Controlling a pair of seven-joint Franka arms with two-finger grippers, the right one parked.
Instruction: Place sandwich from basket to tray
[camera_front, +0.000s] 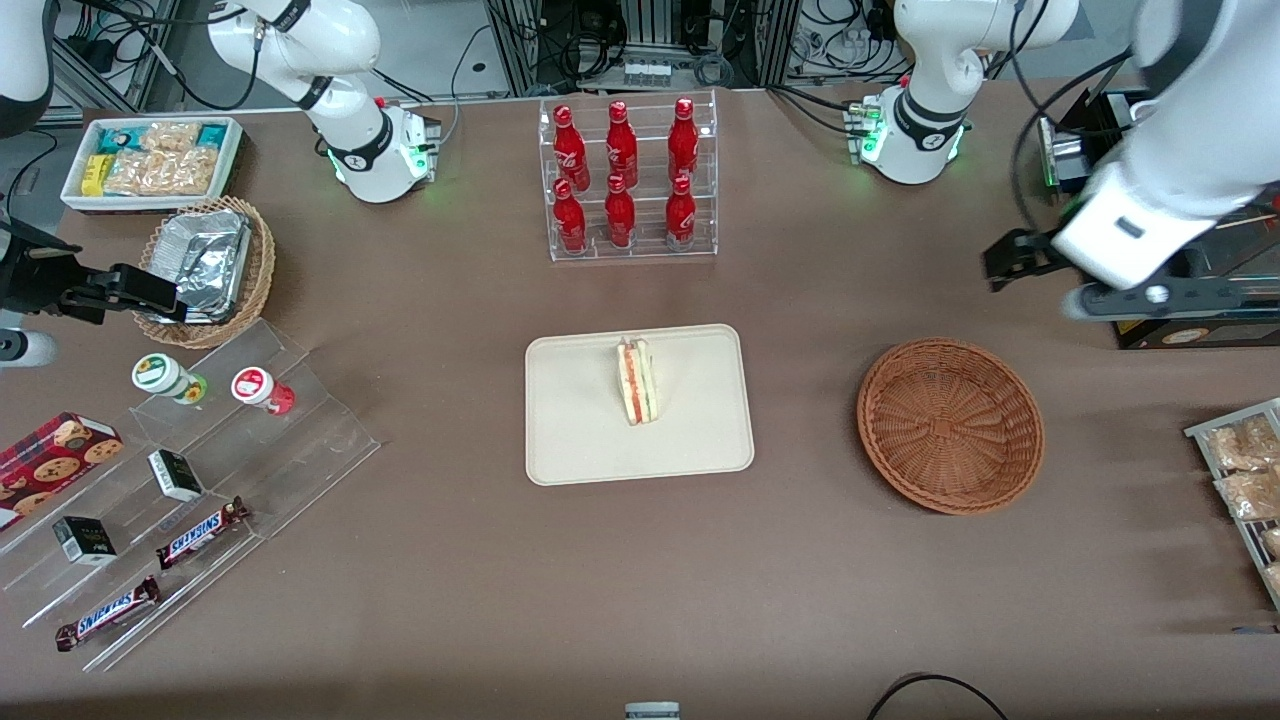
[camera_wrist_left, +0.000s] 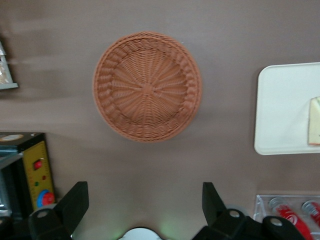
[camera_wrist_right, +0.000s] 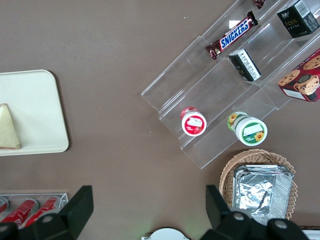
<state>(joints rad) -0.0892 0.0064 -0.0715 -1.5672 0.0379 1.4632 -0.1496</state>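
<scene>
From my remote station, the sandwich (camera_front: 636, 381) stands on its edge in the tray (camera_front: 570, 440), slightly toward 12 o'clock of the tray's middle, while the basket (camera_front: 950, 425) sits bare on the brown counter (camera_front: 640, 600) at the tray's 3 o'clock on the front camera, well apart from it. My gripper (camera_wrist_left: 145, 207) hangs high above the counter, at about 1 o'clock of the basket in the front view, jaws spread wide and holding nothing. I judge the placing done; what could still go wrong is small: the wedge is balanced upright on a narrow face, so a bump to the tray or counter could tip it flat. The sandwich itself is a pale beige triangle of bread, its cut edge showing red-orange and green bands of filling, lying wholly inside the tray's low rim.
</scene>
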